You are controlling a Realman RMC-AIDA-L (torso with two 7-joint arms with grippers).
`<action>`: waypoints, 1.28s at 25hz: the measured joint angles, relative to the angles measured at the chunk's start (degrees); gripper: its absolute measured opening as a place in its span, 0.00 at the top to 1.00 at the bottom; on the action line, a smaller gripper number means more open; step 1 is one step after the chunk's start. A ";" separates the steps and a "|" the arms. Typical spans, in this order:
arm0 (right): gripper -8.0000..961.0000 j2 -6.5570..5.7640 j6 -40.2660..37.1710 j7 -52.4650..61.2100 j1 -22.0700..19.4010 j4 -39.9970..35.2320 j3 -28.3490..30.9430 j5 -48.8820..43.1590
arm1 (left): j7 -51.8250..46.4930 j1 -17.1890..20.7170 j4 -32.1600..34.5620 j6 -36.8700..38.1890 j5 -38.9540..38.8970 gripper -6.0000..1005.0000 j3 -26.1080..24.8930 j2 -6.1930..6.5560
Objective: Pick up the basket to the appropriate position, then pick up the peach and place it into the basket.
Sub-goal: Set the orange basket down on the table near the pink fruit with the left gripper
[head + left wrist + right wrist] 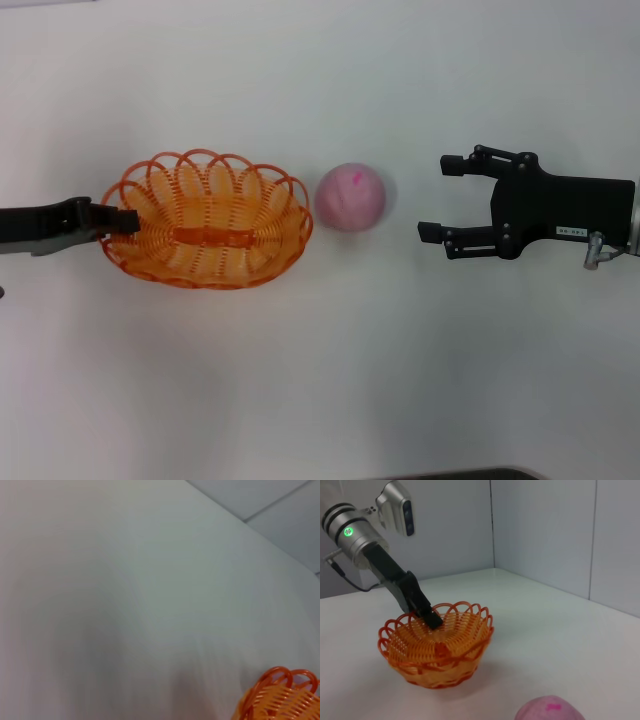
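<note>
Oval orange looped-wire basket [207, 220] is seen on the white tabletop [320, 380], left of centre; round pale-pink fuzzy peach [351, 197] is parked just beside its right end, not touching; left gripper [122, 221] is clamped on the basket's left rim, confirmed in the right wrist view where the dark fingers [427, 614] are pinched over a rim loop; basket appears to be resting on the table. Right gripper [443, 197] is held well right of the peach, fingers spread wide, nothing held. Step judged: basket placement nearly done, peach pick pending; next, a rim release and a level approach onto the peach are called for.
</note>
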 joint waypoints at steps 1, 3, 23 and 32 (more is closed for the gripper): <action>0.06 0.00 0.03 0.00 0.00 0.01 0.01 0.02 | 0.02 0.32 -0.10 -0.35 -0.19 0.93 0.06 -0.05; 0.06 0.04 0.06 0.00 0.00 0.01 0.11 0.06 | 0.07 0.79 -0.38 -1.18 -0.35 0.93 0.14 -0.19; 0.06 0.09 0.05 0.00 0.00 0.19 1.45 0.07 | 0.99 4.76 -5.14 -10.25 -7.93 0.93 5.65 -0.51; 0.07 0.09 0.02 0.00 0.00 0.18 1.40 0.06 | 0.70 4.76 -5.21 -11.31 -7.93 0.93 5.68 -0.51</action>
